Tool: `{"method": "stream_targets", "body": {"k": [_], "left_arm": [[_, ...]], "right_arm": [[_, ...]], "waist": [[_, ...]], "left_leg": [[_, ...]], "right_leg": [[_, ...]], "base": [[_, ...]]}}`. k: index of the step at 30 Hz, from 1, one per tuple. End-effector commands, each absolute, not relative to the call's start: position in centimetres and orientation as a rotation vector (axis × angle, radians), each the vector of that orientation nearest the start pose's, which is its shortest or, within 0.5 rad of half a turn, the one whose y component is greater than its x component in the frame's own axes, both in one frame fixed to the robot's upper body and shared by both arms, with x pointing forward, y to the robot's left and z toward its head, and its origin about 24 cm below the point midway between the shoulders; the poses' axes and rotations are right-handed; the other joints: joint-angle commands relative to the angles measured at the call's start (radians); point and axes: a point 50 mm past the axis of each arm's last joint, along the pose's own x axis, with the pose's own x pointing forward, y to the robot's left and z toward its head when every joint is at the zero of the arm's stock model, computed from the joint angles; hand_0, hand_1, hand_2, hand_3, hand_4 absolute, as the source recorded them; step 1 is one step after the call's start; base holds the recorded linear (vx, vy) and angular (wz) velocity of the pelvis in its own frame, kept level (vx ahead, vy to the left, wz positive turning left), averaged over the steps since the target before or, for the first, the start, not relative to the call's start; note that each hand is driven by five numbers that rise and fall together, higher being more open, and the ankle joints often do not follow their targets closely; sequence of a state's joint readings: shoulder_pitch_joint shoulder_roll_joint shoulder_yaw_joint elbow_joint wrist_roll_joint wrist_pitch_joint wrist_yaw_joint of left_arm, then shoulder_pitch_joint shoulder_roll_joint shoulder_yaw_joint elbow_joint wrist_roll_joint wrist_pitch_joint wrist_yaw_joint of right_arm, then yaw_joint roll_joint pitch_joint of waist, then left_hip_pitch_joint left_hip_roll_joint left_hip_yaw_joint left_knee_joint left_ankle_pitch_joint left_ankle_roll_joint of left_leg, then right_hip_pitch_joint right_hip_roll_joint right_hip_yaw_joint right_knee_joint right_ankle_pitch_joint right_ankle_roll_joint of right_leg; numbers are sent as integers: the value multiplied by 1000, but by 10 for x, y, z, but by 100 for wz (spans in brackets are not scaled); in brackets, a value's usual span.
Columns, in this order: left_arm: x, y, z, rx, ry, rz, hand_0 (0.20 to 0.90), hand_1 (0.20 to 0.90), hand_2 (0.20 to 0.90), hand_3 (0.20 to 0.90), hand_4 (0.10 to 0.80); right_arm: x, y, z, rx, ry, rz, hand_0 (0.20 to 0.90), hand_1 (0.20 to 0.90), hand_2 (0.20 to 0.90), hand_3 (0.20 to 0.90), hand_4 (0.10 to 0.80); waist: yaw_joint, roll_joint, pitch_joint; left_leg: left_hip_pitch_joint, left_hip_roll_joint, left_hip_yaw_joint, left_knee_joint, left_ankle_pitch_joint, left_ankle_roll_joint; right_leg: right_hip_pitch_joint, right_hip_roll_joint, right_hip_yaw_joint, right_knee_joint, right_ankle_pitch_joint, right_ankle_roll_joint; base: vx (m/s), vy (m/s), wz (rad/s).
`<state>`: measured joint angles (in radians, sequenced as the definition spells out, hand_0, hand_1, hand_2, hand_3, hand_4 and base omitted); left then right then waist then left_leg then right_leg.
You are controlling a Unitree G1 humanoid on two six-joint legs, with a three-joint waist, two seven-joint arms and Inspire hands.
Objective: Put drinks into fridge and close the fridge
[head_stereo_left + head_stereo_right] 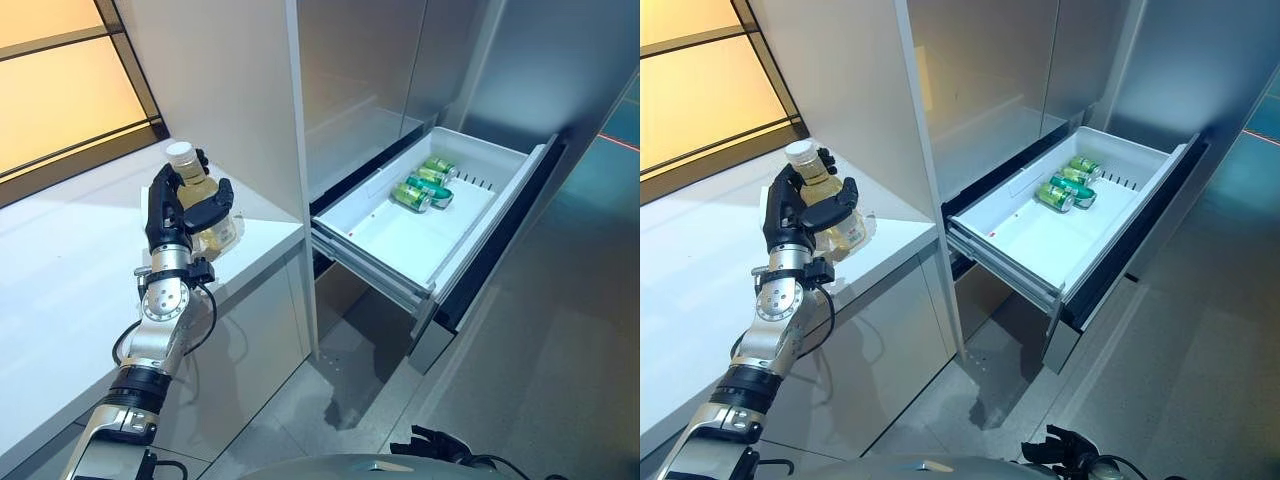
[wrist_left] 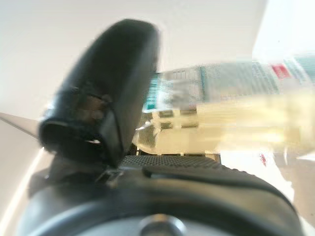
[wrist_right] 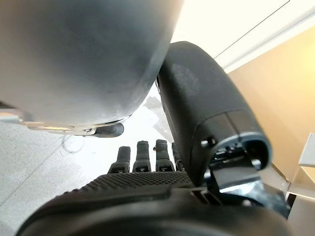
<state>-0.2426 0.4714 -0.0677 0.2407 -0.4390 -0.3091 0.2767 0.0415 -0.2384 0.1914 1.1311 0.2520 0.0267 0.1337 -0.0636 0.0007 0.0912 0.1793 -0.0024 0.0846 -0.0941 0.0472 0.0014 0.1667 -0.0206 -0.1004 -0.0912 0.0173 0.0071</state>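
Note:
My left hand (image 1: 168, 208) is closing around a clear bottle of pale yellow drink (image 1: 184, 156) with a white cap, upright at the right end of the white counter (image 1: 60, 290). In the left wrist view the thumb (image 2: 108, 98) still stands open, not pressed against the bottle (image 2: 236, 123). The fridge's white drawer (image 1: 400, 245) is pulled out to the right of the counter. Green cans (image 1: 425, 185) lie at its far end. My right hand (image 3: 147, 162) hangs low by my side, fingers relaxed and empty.
The fridge's grey upper doors (image 1: 370, 70) above the drawer are shut. A white side panel (image 1: 240, 90) stands between the counter and the fridge. An amber window (image 1: 60, 80) runs behind the counter. Grey floor (image 1: 560, 340) lies below the drawer.

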Motion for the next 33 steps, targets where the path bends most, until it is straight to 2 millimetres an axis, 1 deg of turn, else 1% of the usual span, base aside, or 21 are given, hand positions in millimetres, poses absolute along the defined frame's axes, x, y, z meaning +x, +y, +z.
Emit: {"method": "stream_targets", "body": {"k": [1,5,6,8,11,14,16,18,22,23,24,25,26,27,28,29,30,33], "left_arm": [[306,218,176,-46,-621,111,300,300,300,200,100],[304,212,189,-15,-678,42,300,300,300,200,100],[300,207,199,-14,-723,-13,300,300,300,200,100],[295,200,212,-23,-778,-89,300,300,300,200,100],[283,188,226,-11,-876,-211,300,300,300,200,100],[270,179,238,4,-974,-299,300,300,300,200,100],[266,177,241,-2,-999,-332,300,300,300,200,100],[260,173,243,-28,-1027,-401,300,300,300,200,100],[251,164,240,-90,-1044,-554,300,300,300,200,100],[247,161,238,-110,-1045,-619,300,300,300,200,100],[247,160,238,-114,-1043,-630,300,300,300,200,100],[245,158,236,-122,-1040,-663,300,300,300,200,100],[242,155,235,-121,-1041,-705,300,300,300,200,100],[241,154,234,-119,-1041,-723,300,300,300,200,100],[240,154,234,-120,-1039,-730,300,300,300,200,100],[239,152,233,-121,-1031,-762,300,300,300,200,100],[239,151,232,-122,-1022,-780,300,300,300,200,100],[240,149,230,-137,-992,-818,300,300,300,200,100]], "right_arm": [[104,-216,-157,-7,1143,33,900,900,900,900,800],[118,-215,-152,-59,1075,81,900,900,900,900,800],[131,-211,-146,-138,1009,168,900,900,900,900,800],[148,-203,-136,-197,922,270,900,900,900,900,800],[177,-181,-113,-218,770,424,900,900,900,900,800],[198,-158,-85,-152,636,542,900,900,900,900,800],[203,-152,-74,-123,591,573,900,900,900,900,800],[214,-149,-55,-87,515,625,900,900,900,900,800],[233,-149,-16,-15,371,681,900,900,900,900,800],[242,-150,5,9,288,710,900,900,900,900,800],[243,-151,8,15,281,712,900,900,900,900,800],[248,-150,22,24,228,722,900,900,900,900,800],[254,-150,45,40,129,738,900,900,900,900,800],[257,-150,56,57,92,748,900,900,900,900,800],[258,-149,62,69,75,754,900,900,900,900,800],[260,-148,78,105,10,783,900,900,900,900,800],[261,-147,86,111,-25,802,900,900,900,900,800],[262,-143,102,133,-70,850,900,900,900,900,800]], "waist": [[-6,9,-9],[-1,10,-10],[3,10,-12],[8,8,-12],[13,4,-9],[12,-2,-10],[11,-4,-11],[10,-8,-12],[9,-11,-13],[8,-12,-12],[8,-12,-11],[8,-11,-11],[6,-11,-11],[6,-10,-11],[6,-10,-11],[6,-11,-11],[6,-11,-11],[6,-12,-14]], "left_leg": [[26,-24,23,28,-137,33],[27,-24,19,26,-136,33],[26,-24,18,25,-136,32],[24,-23,14,24,-133,31],[19,-21,9,22,-127,28],[18,-21,0,19,-122,23],[18,-21,-2,19,-120,22],[16,-21,-4,18,-117,21],[16,-20,-5,16,-113,21],[16,-19,-4,15,-111,21],[16,-20,-4,15,-111,21],[17,-19,-3,15,-111,22],[16,-19,-2,14,-111,24],[16,-20,-1,14,-112,25],[16,-20,-1,14,-112,25],[15,-20,1,14,-113,27],[14,-21,2,14,-113,28],[13,-21,4,14,-114,28]], "right_leg": [[-27,11,-5,137,-120,54],[-22,10,-8,132,-119,55],[-21,10,-10,128,-117,55],[-22,10,-13,124,-115,54],[-24,9,-18,122,-111,52],[-21,9,-23,114,-107,52],[-20,8,-25,112,-106,52],[-21,8,-25,110,-103,52],[-22,8,-22,107,-97,54],[-23,8,-20,108,-95,54],[-24,9,-19,108,-94,54],[-24,9,-17,108,-93,54],[-26,9,-13,107,-91,54],[-27,9,-11,107,-90,55],[-27,9,-10,107,-90,55],[-30,9,-7,106,-88,56],[-31,8,-6,106,-87,56],[-32,8,-3,102,-85,58]], "base": [[0,0,0],[0,0,0],[-30,-27,0],[-38,-32,0],[-57,-37,3],[-49,-40,6],[-15,-13,2],[-33,-23,1],[-16,-6,1],[0,0,0],[0,0,0],[-32,-1,-2],[-37,-1,-3],[-32,-1,-3],[-28,-1,-4],[-28,-1,-5],[-27,-2,-8],[-13,1,-9]]}}
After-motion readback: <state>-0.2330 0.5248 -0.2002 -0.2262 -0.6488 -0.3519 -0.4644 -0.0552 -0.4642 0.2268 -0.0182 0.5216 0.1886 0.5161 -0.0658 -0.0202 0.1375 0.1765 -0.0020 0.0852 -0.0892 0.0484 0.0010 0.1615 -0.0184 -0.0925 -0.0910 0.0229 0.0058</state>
